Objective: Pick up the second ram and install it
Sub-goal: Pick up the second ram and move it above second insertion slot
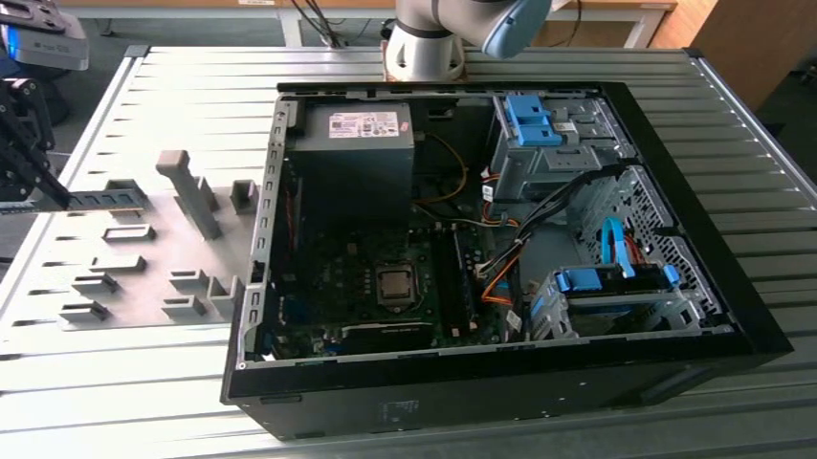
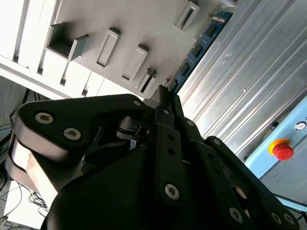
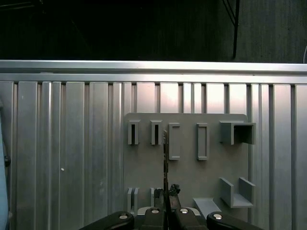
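The second ram (image 1: 109, 201) is a thin blue-green stick at the exterior view's far left, held level over the grey holder plate (image 1: 141, 277). My gripper (image 1: 57, 199) is shut on it near its middle. In the second wrist view the ram (image 2: 196, 48) runs away from the black fingers (image 2: 165, 103) along the plate's edge. The first wrist view shows the ram (image 3: 165, 153) edge-on, rising from the gripper (image 3: 167, 194) over the plate's slots (image 3: 144, 132). The memory slots (image 1: 447, 277) lie on the motherboard inside the open computer case (image 1: 715, 316).
Grey upright blocks (image 1: 189, 191) stand on the holder plate between the gripper and the case wall (image 1: 268, 220). Inside the case are a power supply (image 1: 351, 153), blue drive-bay clips (image 1: 613, 279) and orange cables (image 1: 504, 273). A ribbed metal table (image 1: 191, 96) carries everything.
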